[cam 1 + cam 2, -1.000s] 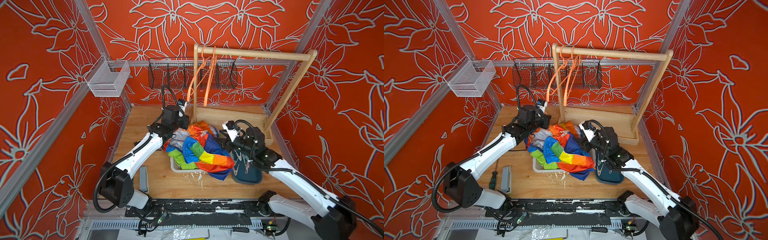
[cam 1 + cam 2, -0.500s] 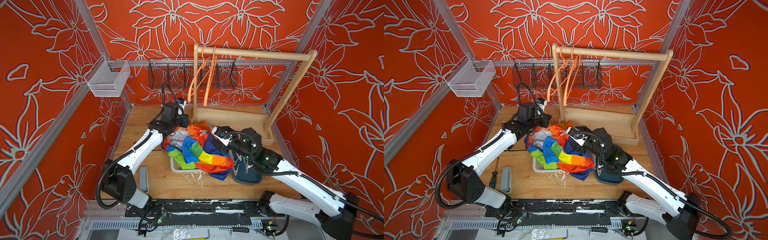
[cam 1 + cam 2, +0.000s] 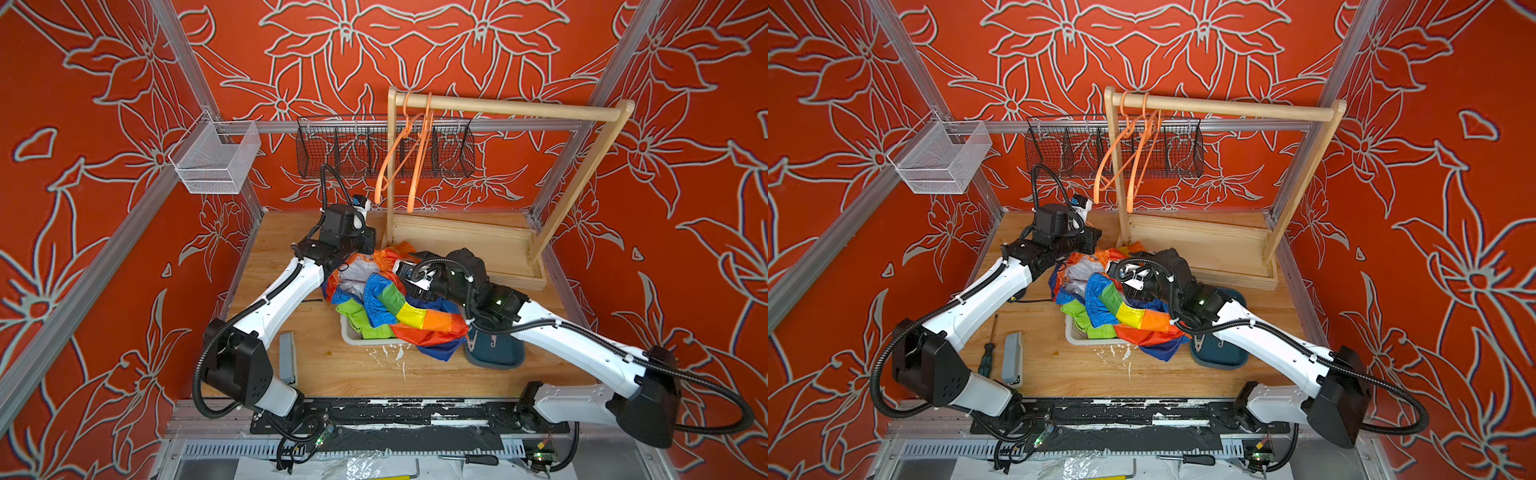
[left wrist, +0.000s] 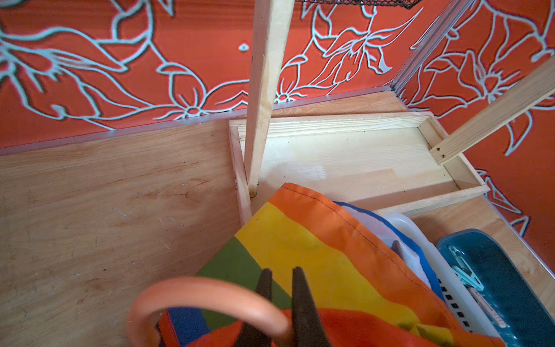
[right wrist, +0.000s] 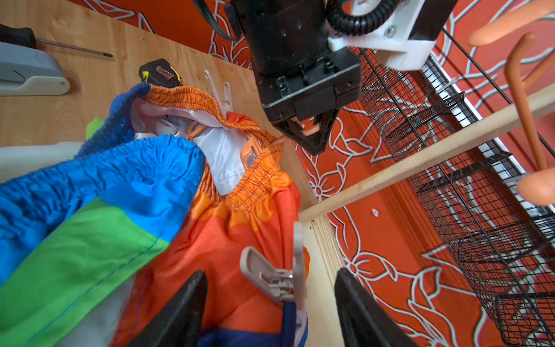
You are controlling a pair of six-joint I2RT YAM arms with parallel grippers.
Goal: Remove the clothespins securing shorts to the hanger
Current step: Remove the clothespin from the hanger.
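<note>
Right gripper: the right gripper (image 5: pixel 270 272) has its black jaws standing apart, one on each side of a pale pink plastic clothespin (image 5: pixel 276 278), and not yet squeezing it from what I can see.
Pink peg: it is clipped on the navy blue edge of the rainbow colour-block shorts (image 3: pixel 399 307), just beside the base of the pale wooden clothes rack (image 3: pixel 498 109).
Left gripper: the left gripper (image 4: pixel 281 279) has its jaws pinched together on the orange plastic hanger (image 4: pixel 204 288) inside the shorts' waistband, holding it up near the rack's post.
Second peg: another pale clothespin (image 5: pixel 223 93) bites the gathered orange waistband farther along.
Done: I'd say a good part is done. Two bare orange hangers (image 3: pixel 399 162) hang on the rack's rail, and loose pegs are already put away.
Left: at least these two pegs are still on the rainbow pair. I can't tell whether there are others.
Teal tray: the shallow teal plastic tray (image 4: pixel 510 270) beside the shorts holds a mint clothespin (image 4: pixel 464 270) and a pink one (image 4: pixel 488 306).
White basket: the slotted white plastic basket (image 3: pixel 349 332) lies under the rainbow pair, with lime green shorts (image 3: pixel 365 324) in it.
Wall baskets: I see nothing inside the black wire basket (image 3: pixel 332 149) or the white mesh basket (image 3: pixel 216 162).
</note>
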